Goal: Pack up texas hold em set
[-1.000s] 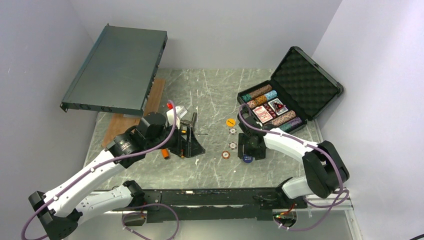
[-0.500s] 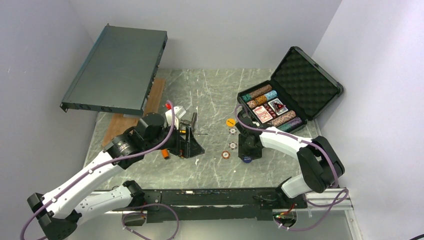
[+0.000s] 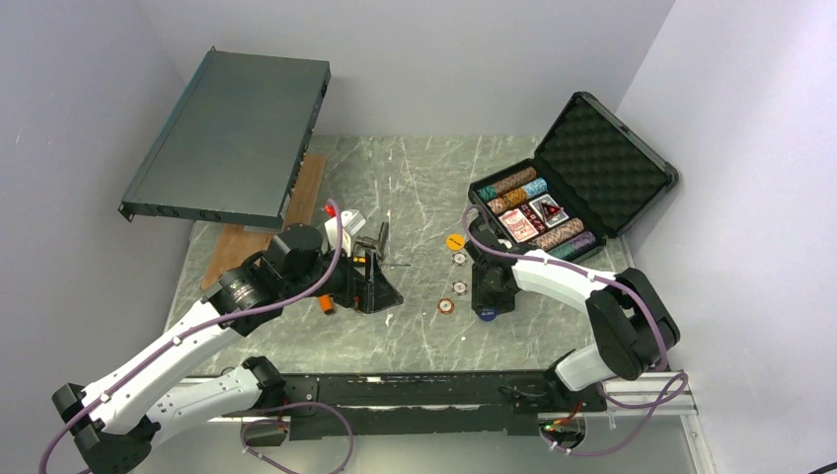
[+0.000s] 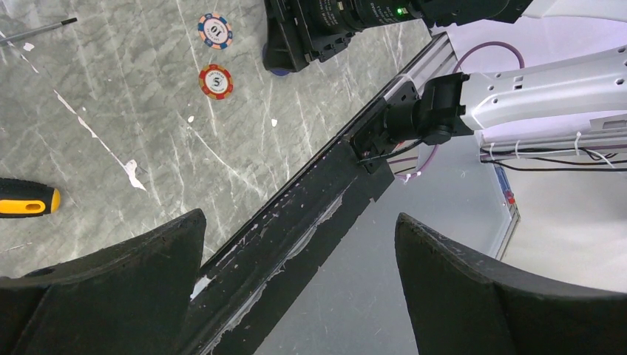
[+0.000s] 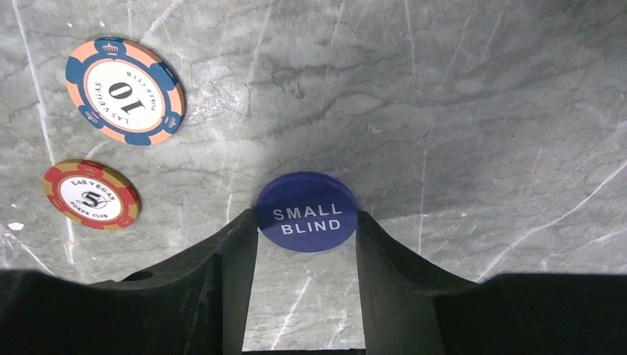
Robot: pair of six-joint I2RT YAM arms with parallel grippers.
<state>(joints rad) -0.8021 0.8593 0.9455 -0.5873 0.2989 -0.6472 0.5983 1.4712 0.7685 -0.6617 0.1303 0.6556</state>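
Blue button (image 5: 307, 212) read "SMALL BLIND" in white. Orange-and-blue chip (image 5: 123, 90) carried "10" with "LAS VEGAS POKER CLUB" around it. Red chip (image 5: 90, 194) carried "5" with the same "LAS VEGAS POKER CLUB" wording. Both numbers were also readable in the left wrist view.

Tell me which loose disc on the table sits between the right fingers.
The blue SMALL BLIND button; the striped 10 chip and red 5 chip lie clear of the fingers.
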